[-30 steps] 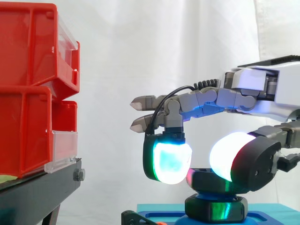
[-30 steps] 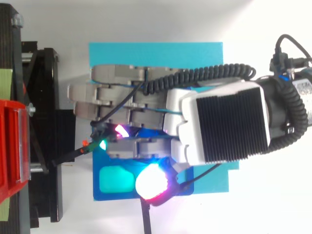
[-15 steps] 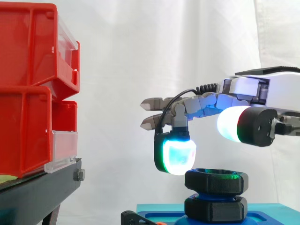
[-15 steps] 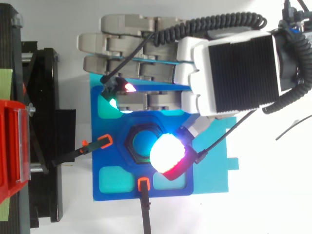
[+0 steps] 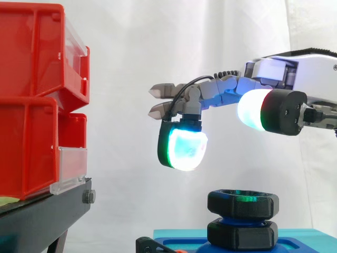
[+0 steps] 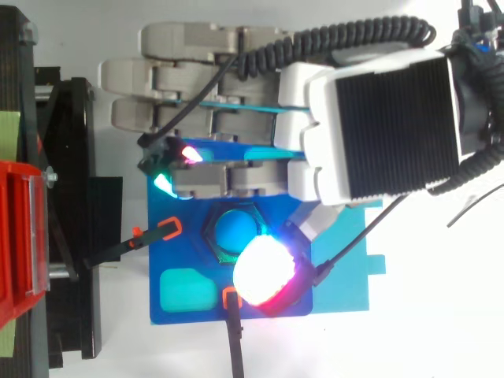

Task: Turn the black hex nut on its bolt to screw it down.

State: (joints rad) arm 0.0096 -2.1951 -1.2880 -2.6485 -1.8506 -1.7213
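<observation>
Robot hand [image 5: 287, 68] spread, empty | clear gap above black hex nut [image 5: 242, 203] | red bins [image 5: 37, 100] well apart

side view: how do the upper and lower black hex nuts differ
The upper nut sits higher on the blue bolt, untouched below the open hand; the lower nut rests down at the blue base. The upper nut shows a green glint on top; the lower nut is plain dark. Both are black, hexagonal and about equally wide.
</observation>
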